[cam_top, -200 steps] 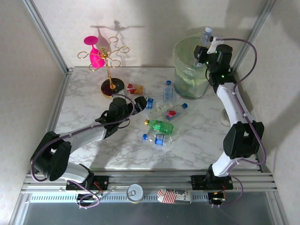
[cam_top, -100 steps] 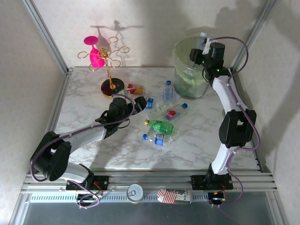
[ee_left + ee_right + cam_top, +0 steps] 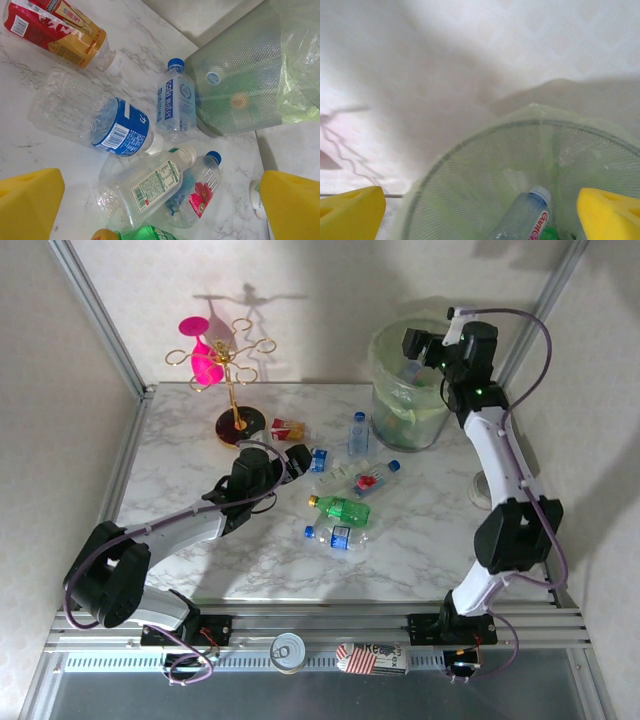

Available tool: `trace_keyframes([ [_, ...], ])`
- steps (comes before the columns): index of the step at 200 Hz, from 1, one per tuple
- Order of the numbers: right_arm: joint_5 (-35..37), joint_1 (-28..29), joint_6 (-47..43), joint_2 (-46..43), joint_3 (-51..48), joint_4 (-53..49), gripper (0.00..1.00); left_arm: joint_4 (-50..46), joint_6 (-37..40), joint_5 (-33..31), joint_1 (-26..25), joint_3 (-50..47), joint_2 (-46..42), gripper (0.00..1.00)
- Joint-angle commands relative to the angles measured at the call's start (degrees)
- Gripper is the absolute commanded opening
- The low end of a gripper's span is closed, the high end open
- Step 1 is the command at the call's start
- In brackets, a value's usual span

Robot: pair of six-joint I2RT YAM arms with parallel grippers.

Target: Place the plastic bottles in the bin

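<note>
right gripper (image 3: pixel 480 200): over the bin (image 3: pixel 470 175) mouth; jaws wide, nothing between them; a red-label bottle (image 3: pixel 522 219) lies inside, right below
left gripper (image 3: pixel 160 180): low over the bottles on the table (image 3: pixel 200 455); jaws wide, empty
step: this drop looks done, judged from the open jaws and the bottle in the bin; the right pick is next
right, how: lift straight up before swinging away, so the fingers miss the rim and the loose liner (image 3: pixel 300 75)
left, how: take the blue-label bottle (image 3: pixel 97 120), nearest the fingers; close across mid-body, not the neck; squeeze gently, thin plastic likely buckles and slips; keep off the bottle lying (image 3: pixel 175 102) just behind
table count: seven bottles; one orange-red bottle (image 3: pixel 288 428); two lying with blue labels; one soda water bottle; one white-label bottle (image 3: pixel 145 187); one flower-label bottle (image 3: pixel 200 192); one green bottle (image 3: pixel 342 508)
bin count: cannot tell exactly; several, seen through the mesh as a blue cap, an orange cap and green shapes
other: one gold stand (image 3: pixel 238 390); one pink glass (image 3: pixel 205 365) on it, it seems
</note>
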Motion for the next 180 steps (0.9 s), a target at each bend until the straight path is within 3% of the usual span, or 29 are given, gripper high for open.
trace_keyframes([
  [1, -2.1, 2.8, -1.8, -5.4, -3.9, 2.9, 0.99, 0.5, -0.7, -1.9, -0.6, -0.1, -1.5, 1.00],
  [67, -8.3, 14.5, -3.1, -18.0, -23.5, 3.0, 0.99, -0.5, -1.9, -8.0, 0.0, -1.4, -4.9, 1.00],
  [106, -10.1, 23.4, -3.5, -22.5, -36.1, 1.2, 0.99, 0.1, -6.5, -10.4, 3.7, -5.8, -8.8, 1.00],
  [137, -11.9, 29.7, -1.1, -23.0, -43.9, 1.5, 0.99, 4.4, -13.2, -9.8, 6.9, -11.8, -11.5, 1.00],
  [180, -11.5, 37.8, 3.3, -20.8, -49.5, -0.7, 0.99, 3.6, -15.0, -11.0, 7.8, -14.9, -13.8, 1.00],
])
